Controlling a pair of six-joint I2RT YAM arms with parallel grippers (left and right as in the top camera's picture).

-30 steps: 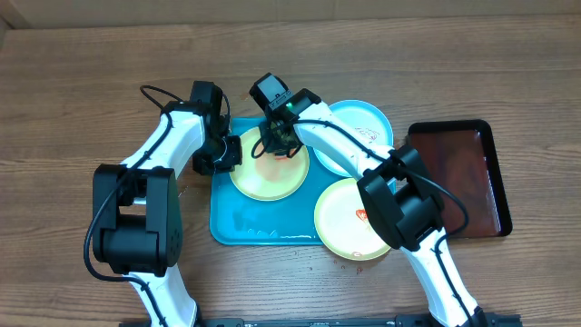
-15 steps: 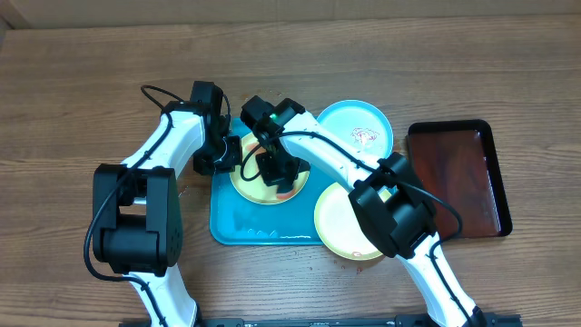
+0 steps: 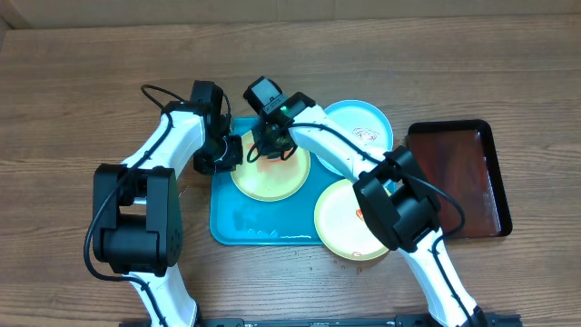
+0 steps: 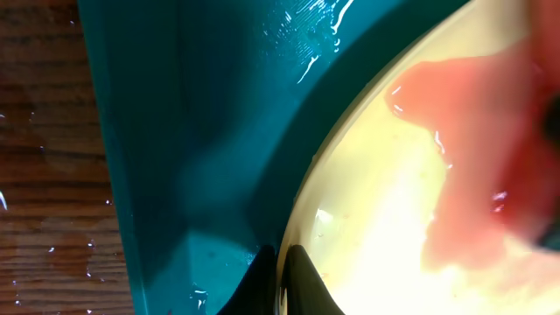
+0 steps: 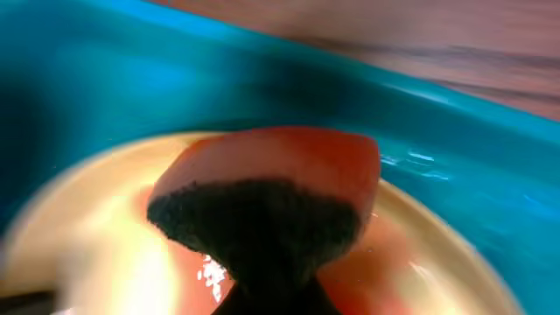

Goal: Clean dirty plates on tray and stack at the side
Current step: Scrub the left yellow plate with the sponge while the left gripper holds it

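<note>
A yellow-green plate point(image 3: 270, 177) lies on the turquoise tray point(image 3: 238, 222). My left gripper point(image 3: 225, 154) is shut on this plate's left rim, seen up close in the left wrist view point(image 4: 282, 267). My right gripper point(image 3: 270, 145) is shut on a sponge with a red top and a dark scouring face point(image 5: 262, 197), pressed on the plate's far part. A red sponge blur shows on the plate point(image 4: 472, 166). A second yellow-green plate point(image 3: 349, 218) with a red smear lies at the tray's right end. A light blue plate point(image 3: 363, 127) lies behind it, partly under my right arm.
A dark red-brown tray point(image 3: 458, 177) stands on the wooden table at the right. The wood left of the turquoise tray is wet point(image 4: 44, 175). My right arm crosses over the tray's back half.
My right gripper with the sponge went toward the plate's middle and has come back to the plate's far edge. The left gripper has kept its hold on the rim.
</note>
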